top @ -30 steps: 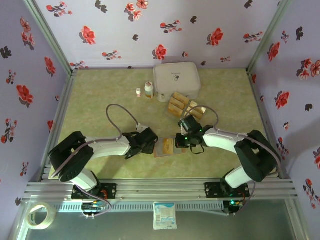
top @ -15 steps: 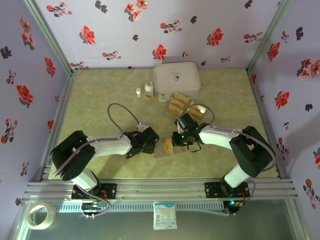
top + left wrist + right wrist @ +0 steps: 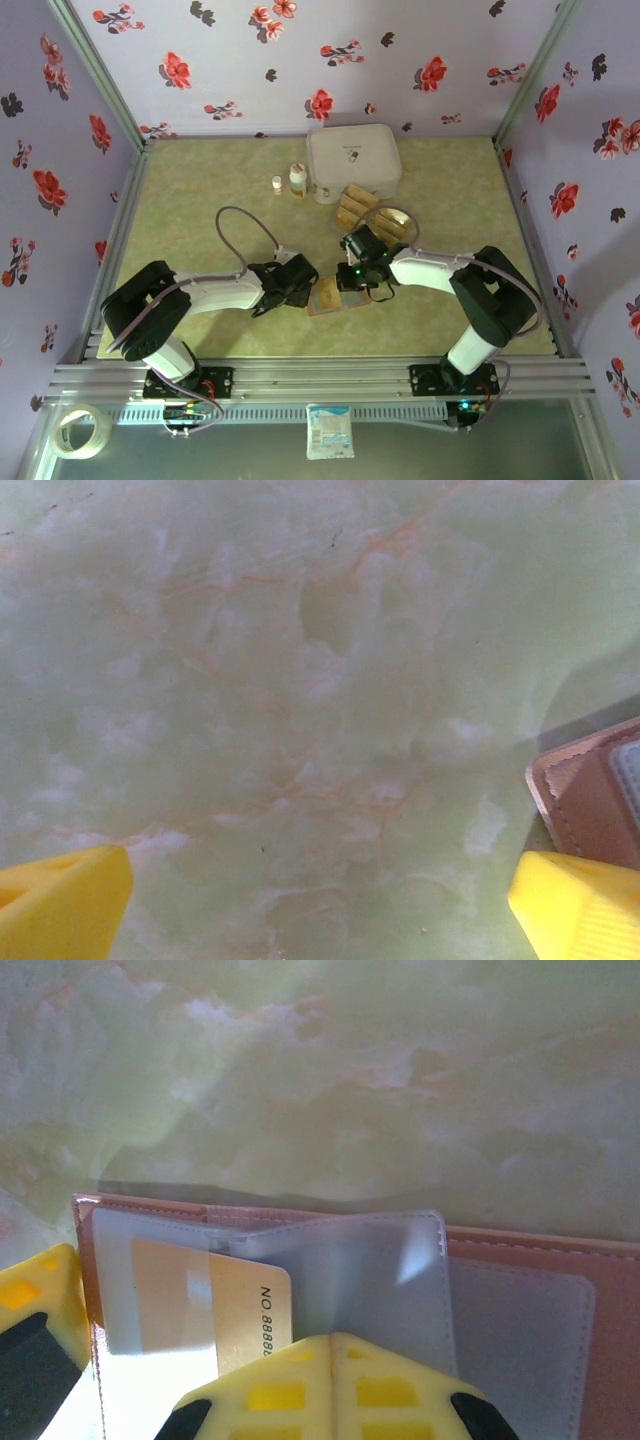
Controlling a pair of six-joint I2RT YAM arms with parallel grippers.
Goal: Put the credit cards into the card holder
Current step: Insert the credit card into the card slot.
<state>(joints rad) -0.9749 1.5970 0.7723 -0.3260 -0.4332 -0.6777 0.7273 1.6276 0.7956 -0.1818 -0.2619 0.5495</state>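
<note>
step: credit card [image 3: 205, 1305] judged half-seated in a clear sleeve of the open card holder [image 3: 615, 1280] | right gripper [image 3: 335, 1340]: closed together at the card's near edge | left gripper [image 3: 320, 910]: spread apart, empty, just beside the holder | next: card to be pushed fully home | spare cards [image 3: 368, 213] are left beyond the holder

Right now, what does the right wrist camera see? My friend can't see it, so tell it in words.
The brown card holder lies open on the green marbled table, a gold credit card tucked partway into its clear sleeve. The right gripper, yellow and shut, sits at the sleeve's near edge.
</note>
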